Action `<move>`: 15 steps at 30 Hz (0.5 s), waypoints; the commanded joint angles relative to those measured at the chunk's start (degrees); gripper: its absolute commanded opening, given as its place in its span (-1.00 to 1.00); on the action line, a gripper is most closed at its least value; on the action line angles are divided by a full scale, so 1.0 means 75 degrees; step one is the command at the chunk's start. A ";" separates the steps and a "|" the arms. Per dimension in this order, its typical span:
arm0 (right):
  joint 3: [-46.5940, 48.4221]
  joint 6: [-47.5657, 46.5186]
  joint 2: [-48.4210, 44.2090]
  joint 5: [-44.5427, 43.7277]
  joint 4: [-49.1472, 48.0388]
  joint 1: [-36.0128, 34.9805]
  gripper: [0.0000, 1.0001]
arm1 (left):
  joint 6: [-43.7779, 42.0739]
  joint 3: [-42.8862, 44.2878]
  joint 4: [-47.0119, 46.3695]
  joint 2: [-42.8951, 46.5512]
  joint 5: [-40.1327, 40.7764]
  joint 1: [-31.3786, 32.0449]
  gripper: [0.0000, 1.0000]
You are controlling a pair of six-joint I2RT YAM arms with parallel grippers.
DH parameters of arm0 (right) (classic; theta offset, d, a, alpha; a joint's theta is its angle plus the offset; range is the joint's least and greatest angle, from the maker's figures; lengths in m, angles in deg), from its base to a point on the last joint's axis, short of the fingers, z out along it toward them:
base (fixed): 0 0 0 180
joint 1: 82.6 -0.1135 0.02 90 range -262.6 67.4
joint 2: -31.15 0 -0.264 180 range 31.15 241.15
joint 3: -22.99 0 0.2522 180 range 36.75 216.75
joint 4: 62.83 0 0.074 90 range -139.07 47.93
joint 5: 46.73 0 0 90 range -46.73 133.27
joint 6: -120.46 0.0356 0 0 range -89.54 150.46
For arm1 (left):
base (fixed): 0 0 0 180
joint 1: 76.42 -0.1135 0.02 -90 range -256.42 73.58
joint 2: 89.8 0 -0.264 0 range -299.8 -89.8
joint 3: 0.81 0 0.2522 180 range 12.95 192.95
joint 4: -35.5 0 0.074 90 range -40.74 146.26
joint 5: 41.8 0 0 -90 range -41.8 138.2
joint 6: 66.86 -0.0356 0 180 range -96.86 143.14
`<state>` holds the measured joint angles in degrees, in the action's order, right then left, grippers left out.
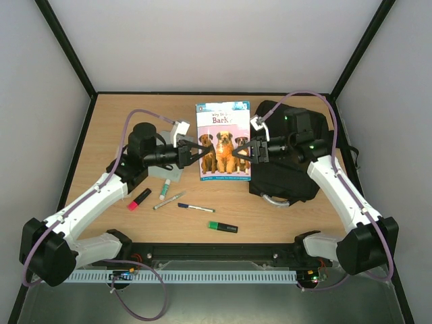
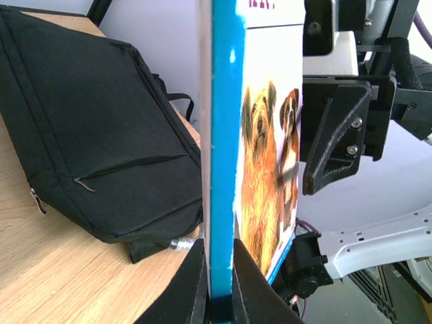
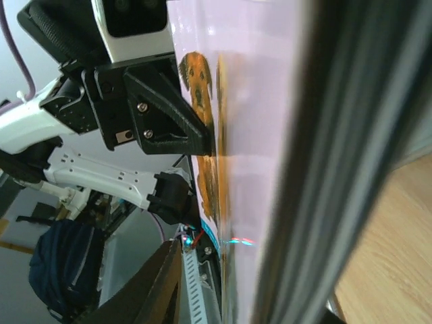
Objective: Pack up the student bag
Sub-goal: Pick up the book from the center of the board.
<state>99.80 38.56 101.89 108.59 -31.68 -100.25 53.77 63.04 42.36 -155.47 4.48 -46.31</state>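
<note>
Backpack of black fabric (image 1: pixel 287 179) lies just beyond the right tool (image 1: pixel 248 151), whose jaws loosely straddle the dog-cover picture book (image 1: pixel 223 140); the left tool (image 1: pixel 196 150), clamped on the opposite edge, is farther.

The left arm (image 1: pixel 88 199) and right arm (image 1: pixel 337 182) were white moulded shells with black cylindrical joints (image 1: pixel 143 140), each trailing a mauve cable (image 1: pixel 307 94). The right gripper (image 1: pixel 239 152) had black angular plastic fingers (image 2: pixel 337 135) fastened with silver screws (image 2: pixel 356 122); green lights (image 1: pixel 312 144) glowed on its wrist.
</note>
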 commanded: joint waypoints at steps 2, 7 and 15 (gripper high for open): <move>0.0208 0.0510 -0.0045 -0.0354 -0.0380 -0.0026 -0.66 | -0.0143 -0.0121 -0.0125 0.0084 -0.0207 0.0050 -0.95; 0.0053 0.0555 -0.0154 -0.0827 -0.0326 -0.0020 -0.97 | -0.0203 -0.0161 -0.0118 0.0045 -0.0155 0.0045 -0.95; 0.0003 -0.0084 -0.0689 -0.2287 0.0366 0.0612 -0.98 | -0.0073 0.0043 -0.0012 -0.0543 0.0450 0.0041 0.37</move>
<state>99.80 40.72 100.56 98.23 -31.90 -99.48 52.90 62.42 42.34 -156.94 5.59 -46.20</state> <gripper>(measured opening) 0.039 0.606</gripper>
